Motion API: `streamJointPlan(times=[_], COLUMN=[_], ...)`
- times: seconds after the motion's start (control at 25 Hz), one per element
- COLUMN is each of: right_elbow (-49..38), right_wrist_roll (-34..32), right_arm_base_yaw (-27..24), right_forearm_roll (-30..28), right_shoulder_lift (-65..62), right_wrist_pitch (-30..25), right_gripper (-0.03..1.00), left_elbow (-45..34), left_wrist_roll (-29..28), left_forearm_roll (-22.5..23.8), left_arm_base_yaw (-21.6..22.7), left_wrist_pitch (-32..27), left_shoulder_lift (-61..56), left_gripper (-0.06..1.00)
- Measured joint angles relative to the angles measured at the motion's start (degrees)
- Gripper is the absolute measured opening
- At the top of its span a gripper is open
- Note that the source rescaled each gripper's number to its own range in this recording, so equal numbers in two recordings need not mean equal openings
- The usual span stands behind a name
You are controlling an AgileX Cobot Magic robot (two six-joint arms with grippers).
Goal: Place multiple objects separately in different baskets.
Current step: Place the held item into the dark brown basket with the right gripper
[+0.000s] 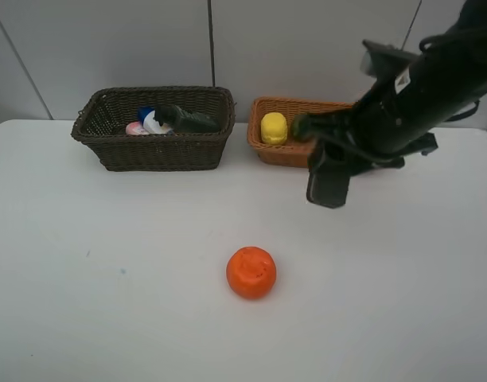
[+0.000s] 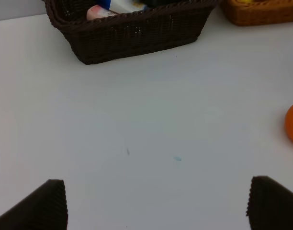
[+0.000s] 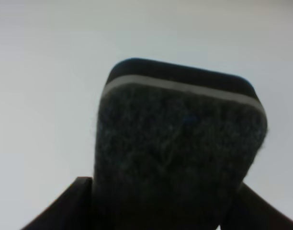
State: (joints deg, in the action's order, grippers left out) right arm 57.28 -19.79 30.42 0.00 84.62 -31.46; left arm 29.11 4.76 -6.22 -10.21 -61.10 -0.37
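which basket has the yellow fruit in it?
The light orange-tan basket, right of the dark brown basket. The yellow fruit sits at its left end; the dark one holds bottles instead.

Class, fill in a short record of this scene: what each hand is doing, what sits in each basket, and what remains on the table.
right hand: shut on the dark block, held above the table
left hand: open, empty
dark basket: bottles, among them a pink one
tan basket: yellow fruit
table: orange fruit, lying free
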Motion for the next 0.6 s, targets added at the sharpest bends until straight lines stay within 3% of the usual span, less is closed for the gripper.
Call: streamJointPlan(times=[0.28,0.36,0.48,0.6], right_elbow=[1.1,3.0,8.4,15.5], right_wrist_roll=[0.6,0.4,0.4,0.2], right_arm_base_yaw=[0.0,0.0,0.0,0.4], right_forearm_roll=[-1.0,-1.9,-4.7,-6.5], right_shoulder_lift=[9.2,14.7,22.3,29.0], right_wrist_pitch=[48.7,59.6,64.1,61.3], right_gripper=[0.34,0.34,0.34,0.34], left_elbow=[0.0,0.0,0.0,0.0], left_wrist_roll=[0.0,0.0,0.0,0.0], left_forearm_roll=[0.0,0.0,0.0,0.0], left_arm_base_yaw=[0.0,0.0,0.0,0.0], left_wrist_pitch=[0.0,0.0,0.0,0.0], left_shoulder_lift=[0.0,0.0,0.0,0.0], left_gripper=[0.98,0.98,0.98,0.98])
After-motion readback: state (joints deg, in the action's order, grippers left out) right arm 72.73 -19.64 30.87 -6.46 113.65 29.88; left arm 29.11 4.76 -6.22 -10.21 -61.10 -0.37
